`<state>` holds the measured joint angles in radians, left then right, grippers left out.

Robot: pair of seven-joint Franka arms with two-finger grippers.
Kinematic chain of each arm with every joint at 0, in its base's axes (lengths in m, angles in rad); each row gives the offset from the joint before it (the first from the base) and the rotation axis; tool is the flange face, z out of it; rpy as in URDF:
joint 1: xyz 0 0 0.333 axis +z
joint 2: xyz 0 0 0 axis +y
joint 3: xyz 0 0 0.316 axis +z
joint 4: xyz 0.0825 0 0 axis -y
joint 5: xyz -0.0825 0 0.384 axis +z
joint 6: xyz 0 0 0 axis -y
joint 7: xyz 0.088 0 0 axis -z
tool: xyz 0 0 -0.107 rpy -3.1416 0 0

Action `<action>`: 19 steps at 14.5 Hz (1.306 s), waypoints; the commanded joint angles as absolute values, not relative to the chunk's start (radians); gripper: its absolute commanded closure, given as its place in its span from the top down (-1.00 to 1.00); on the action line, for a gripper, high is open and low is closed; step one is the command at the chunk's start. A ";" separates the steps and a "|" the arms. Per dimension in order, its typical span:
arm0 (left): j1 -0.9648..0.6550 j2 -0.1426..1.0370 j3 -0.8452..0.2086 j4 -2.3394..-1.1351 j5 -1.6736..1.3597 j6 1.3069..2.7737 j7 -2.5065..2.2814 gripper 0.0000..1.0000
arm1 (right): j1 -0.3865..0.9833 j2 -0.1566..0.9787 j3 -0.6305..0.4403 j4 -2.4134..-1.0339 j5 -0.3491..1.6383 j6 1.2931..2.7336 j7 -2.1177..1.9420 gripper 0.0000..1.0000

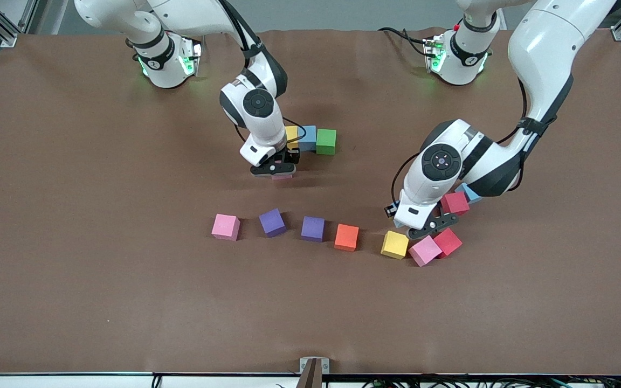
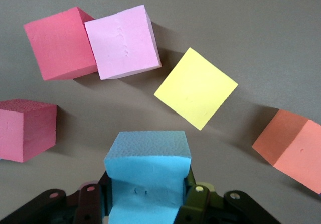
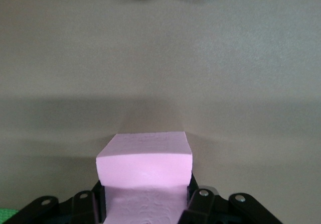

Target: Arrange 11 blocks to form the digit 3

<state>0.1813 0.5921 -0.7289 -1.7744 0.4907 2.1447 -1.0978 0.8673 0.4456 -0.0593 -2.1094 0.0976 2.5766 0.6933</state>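
The left gripper (image 2: 145, 204) is seen with its fingers (image 2: 198, 204) clamped on a light blue block (image 2: 147, 166), squeezed at the sides. In the front view this gripper (image 1: 432, 222) is well above a cluster toward the left arm's end of the counter (image 1: 100, 302). In that cluster a yellow block (image 1: 394, 244), a pink block (image 1: 425, 250) and a red cube (image 1: 448, 242) are found side by side, the pink one touching the red one, with a second red cube (image 1: 455, 203) a little farther from the front camera.

The right gripper (image 3: 148, 206) is clamped on another pink block (image 3: 145, 166); its fingers (image 3: 198, 204) are pressed against the block's sides. In the front view it (image 1: 277, 168) is low over the middle of the counter, just nearer the camera than a short row of three touching blocks: yellow (image 1: 291, 133), light blue (image 1: 308, 138) and green (image 1: 326, 141). Whether the held pink block is resting on the counter cannot be told.

Nearer the camera, a loose line is formed by a third pink block (image 1: 226, 227), two purple blocks (image 1: 272, 222) (image 1: 313, 228) and an orange block (image 1: 347, 237), each apart from the next.

Broad bare counter is left nearer the camera than this line and toward the right arm's end; all blocks are well away from the edges.
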 commanded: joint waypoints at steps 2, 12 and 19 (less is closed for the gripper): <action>0.187 0.588 -0.736 -1.772 0.476 2.125 -1.098 -0.33 | 0.899 0.454 -0.054 -2.114 0.139 2.568 0.721 -0.98; 0.186 0.591 -0.736 -1.772 0.476 2.125 -1.101 -0.33 | 0.928 0.443 -0.052 -2.137 0.141 2.580 0.742 -0.98; 0.186 0.595 -0.736 -1.767 0.476 2.125 -1.103 -0.33 | 0.940 0.440 -0.052 -2.146 0.141 2.582 0.747 -0.98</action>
<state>0.1814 0.5958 -0.7288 -1.7750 0.4907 2.1421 -1.0979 0.9217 0.4447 -0.0568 -2.1109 0.1173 2.5742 0.7340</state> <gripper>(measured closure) 0.467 0.432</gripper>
